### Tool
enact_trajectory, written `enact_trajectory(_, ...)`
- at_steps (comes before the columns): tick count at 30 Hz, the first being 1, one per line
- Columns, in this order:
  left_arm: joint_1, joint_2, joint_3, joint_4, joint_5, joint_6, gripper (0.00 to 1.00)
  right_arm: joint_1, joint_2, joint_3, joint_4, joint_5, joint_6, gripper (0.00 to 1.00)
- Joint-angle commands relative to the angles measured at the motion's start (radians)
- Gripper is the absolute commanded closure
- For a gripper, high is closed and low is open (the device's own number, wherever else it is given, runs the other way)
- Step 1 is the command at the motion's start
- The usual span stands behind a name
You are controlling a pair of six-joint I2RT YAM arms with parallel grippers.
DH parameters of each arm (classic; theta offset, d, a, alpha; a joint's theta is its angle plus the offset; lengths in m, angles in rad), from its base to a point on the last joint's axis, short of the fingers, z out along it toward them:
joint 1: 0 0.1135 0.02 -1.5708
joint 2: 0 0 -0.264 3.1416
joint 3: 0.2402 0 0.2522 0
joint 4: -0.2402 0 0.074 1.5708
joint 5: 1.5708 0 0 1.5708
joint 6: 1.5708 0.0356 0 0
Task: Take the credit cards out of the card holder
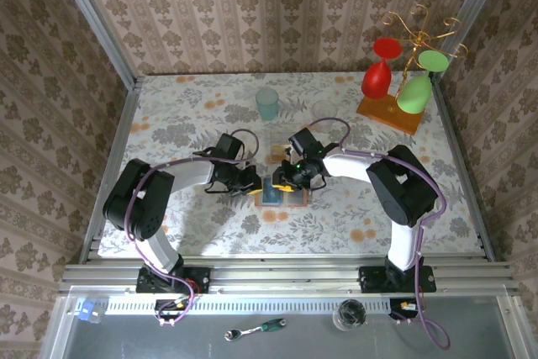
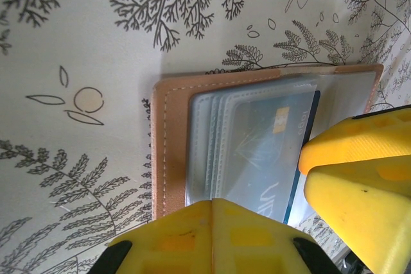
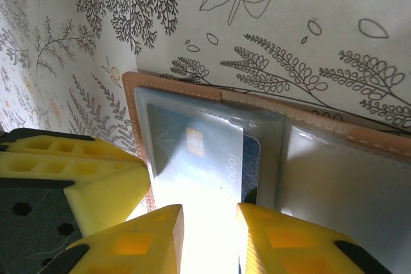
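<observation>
**Card holder open between both grippers, blue-teal card in its sleeve**

In the top view the card holder (image 1: 277,197) is seen spread open on the flowered table (image 1: 168,124), near the middle and at 6 o'clock from a teal cup (image 1: 267,103). The left gripper (image 1: 250,181) is set at the holder's 10 o'clock edge and the right gripper (image 1: 292,179) at its 1 o'clock edge. Both are held low over it. A glass rack (image 1: 387,113) stands well apart, at 2 o'clock on the table.

In the left wrist view the holder's tan leather border and its clear sleeves (image 2: 212,139) are shown flat on the cloth. The blue-teal card (image 2: 270,139) is tucked in a sleeve, with its gold chip visible. From the left gripper's fingertips the holder stretches toward 12 o'clock, and its near edge is covered by them. These fingers (image 2: 167,242) are pressed together with only a seam between them. Whether the holder's edge is pinched there cannot be told. A yellow finger (image 2: 359,158) of the right gripper is seen at 4 o'clock, over the card's right end.

In the right wrist view the right gripper's fingers (image 3: 148,242) are parted by a narrow gap. The card's glare-bright near end lies in that gap, and the card runs from it toward 12 o'clock. Whether the pads touch the card cannot be told. A finger of the left gripper is seen at 8 o'clock, just beside the holder's leather edge.
</observation>
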State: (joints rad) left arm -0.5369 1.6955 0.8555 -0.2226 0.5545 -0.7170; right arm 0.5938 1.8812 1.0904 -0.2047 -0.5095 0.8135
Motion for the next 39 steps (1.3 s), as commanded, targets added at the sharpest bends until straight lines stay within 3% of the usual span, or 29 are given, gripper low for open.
enact_trajectory(1,-0.006,0.009,-0.015,-0.004,0.016,0.007,0.93,0.008,0.02,0.004,-0.018,0.003,-0.017,0.7)
enact_trajectory(25,-0.004,-0.084,0.014,-0.016,0.008,-0.013,0.94,0.009,-0.071,0.002,-0.094,0.08,-0.085,0.67)
enact_trajectory(39,-0.057,0.015,0.032,0.043,0.043,-0.03,1.0,0.005,-0.079,-0.049,-0.03,0.061,-0.033,0.67)
